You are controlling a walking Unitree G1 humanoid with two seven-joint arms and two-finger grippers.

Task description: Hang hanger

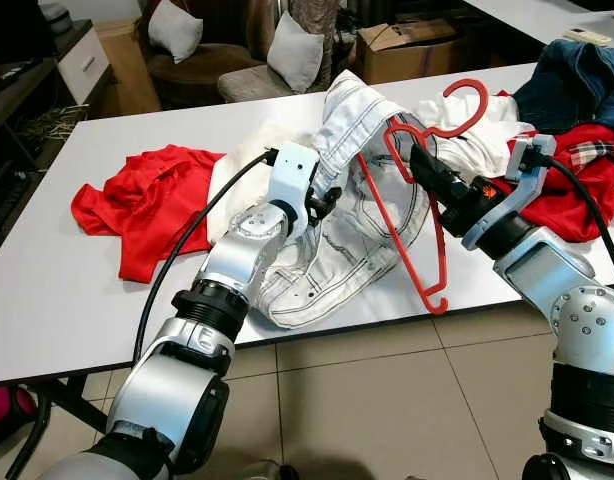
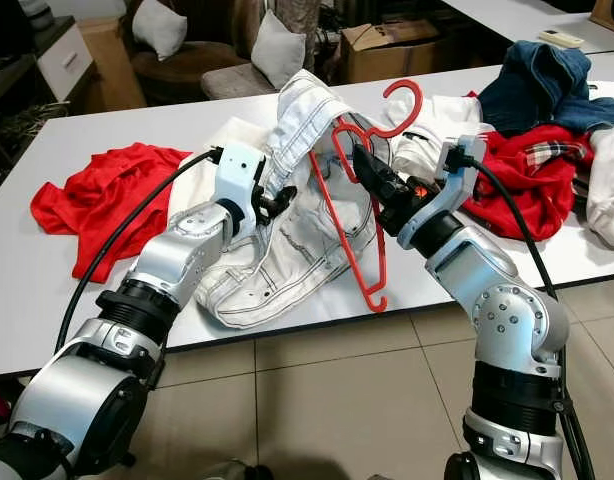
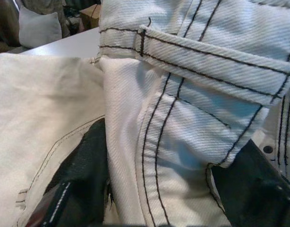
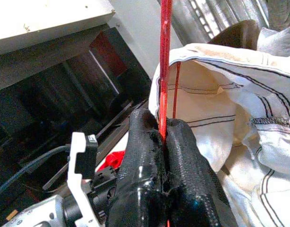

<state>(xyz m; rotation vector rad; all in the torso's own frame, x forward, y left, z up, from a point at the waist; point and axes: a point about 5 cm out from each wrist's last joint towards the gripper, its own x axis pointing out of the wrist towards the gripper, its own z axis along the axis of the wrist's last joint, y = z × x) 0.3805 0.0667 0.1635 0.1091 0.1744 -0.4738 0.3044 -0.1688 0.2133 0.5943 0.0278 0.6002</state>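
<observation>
A white denim jacket [image 1: 337, 215] with dark stitching lies bunched on the white table [image 1: 67, 300], its upper part lifted. My left gripper [image 1: 322, 200] is open around a fold of the jacket [image 3: 149, 156], one black finger [image 3: 83, 179] on each side of the cloth. A red plastic hanger [image 1: 422, 200] leans across the jacket, hook up and one end near the table's front edge. My right gripper [image 1: 419, 160] is shut on the hanger's upper bar, and the red bar [image 4: 165, 71] runs up from between the closed fingertips [image 4: 145, 137].
A red shirt [image 1: 147, 205] lies at the table's left. White, red and blue clothes [image 1: 577, 120] are piled at the right. Beyond the table stand a chair with cushions [image 1: 292, 50] and a cardboard box [image 1: 407, 45]. Tiled floor lies below the front edge.
</observation>
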